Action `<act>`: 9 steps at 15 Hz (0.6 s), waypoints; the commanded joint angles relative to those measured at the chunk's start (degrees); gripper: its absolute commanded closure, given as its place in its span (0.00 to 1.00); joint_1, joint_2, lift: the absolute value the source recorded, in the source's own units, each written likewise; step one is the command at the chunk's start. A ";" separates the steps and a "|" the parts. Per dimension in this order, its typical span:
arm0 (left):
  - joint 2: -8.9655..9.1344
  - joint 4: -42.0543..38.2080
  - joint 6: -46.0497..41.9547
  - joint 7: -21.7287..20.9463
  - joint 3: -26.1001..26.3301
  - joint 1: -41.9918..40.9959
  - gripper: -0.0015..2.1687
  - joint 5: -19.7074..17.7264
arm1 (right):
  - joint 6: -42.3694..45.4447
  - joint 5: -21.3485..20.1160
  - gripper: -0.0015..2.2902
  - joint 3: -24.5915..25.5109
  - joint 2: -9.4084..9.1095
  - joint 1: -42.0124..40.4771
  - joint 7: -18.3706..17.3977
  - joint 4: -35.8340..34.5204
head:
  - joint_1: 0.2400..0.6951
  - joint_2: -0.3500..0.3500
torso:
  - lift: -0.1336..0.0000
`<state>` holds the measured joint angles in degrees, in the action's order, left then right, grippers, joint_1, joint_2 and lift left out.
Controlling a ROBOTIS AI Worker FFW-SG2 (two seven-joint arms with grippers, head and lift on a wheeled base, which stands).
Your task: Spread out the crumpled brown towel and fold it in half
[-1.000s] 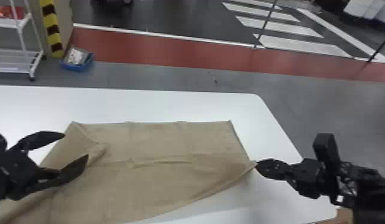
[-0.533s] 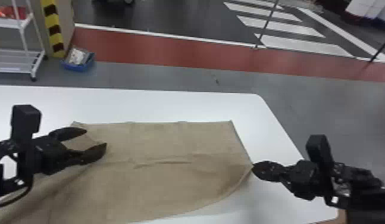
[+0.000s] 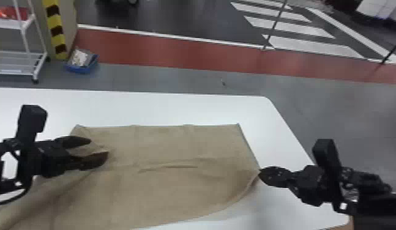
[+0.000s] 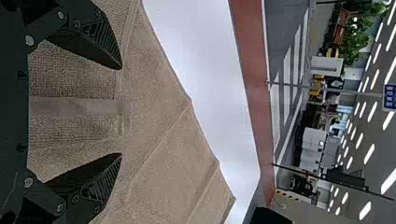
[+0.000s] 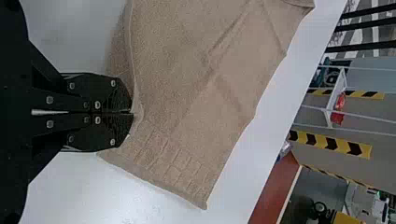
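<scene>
We see one container clearly in the head view: a blue bin [image 3: 79,69] on the floor, just beside the yellow-and-black striped post [image 3: 57,32]. It holds a whitish, crumpled-looking load [image 3: 80,58] with something grey next to it; we cannot tell what these are, nor count the pieces. Near it stands one white wheeled rack [image 3: 10,72], of which we count two shelves, the upper one bearing something red [image 3: 10,12] that we cannot name.

We have one brown towel [image 3: 175,146] on the one white bench [image 3: 175,105]. It lies mostly spread out, with a few low creases across its middle and a turned-over part at its far left corner. Its far edge runs roughly along the bench's far edge, with white surface between.

Of our two grippers, the left [image 3: 99,147] is over the towel's left part, near that turned-over corner. Its jaws are spread wide, and in the left wrist view we see brown cloth in the gap between them; whether they touch it we cannot tell. The right [image 3: 260,172] is at the towel's right side, jaws pressed together and pinching the hem at their tips. From there one edge of the cloth curves away towards the near side.
</scene>
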<state>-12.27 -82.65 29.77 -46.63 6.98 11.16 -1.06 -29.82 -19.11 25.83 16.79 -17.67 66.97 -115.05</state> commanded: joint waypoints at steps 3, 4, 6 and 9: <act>0.23 1.35 0.08 -0.22 0.67 0.53 0.20 0.97 | 0.15 -0.40 0.54 -0.51 -0.53 0.36 0.00 0.00 | 1.00 0.09 | 0.08; 0.23 1.35 0.08 -0.22 0.84 0.53 0.20 0.97 | 0.15 -0.40 0.54 -0.34 -0.53 0.36 0.00 0.00 | 1.00 0.09 | 0.08; 0.23 1.35 -0.27 -0.13 0.84 0.53 0.31 1.06 | 0.32 -0.32 0.54 -0.07 -0.53 0.36 0.00 0.00 | 1.00 0.09 | 0.08; 0.23 0.38 -1.86 -0.48 1.02 -0.35 0.33 0.97 | 0.68 -0.23 0.54 0.19 -0.53 0.36 -0.09 0.00 | 1.00 0.08 | 0.08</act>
<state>-12.05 -81.62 28.43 -47.05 8.02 11.44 -0.06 -29.33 -19.42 25.87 16.26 -17.31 66.90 -115.05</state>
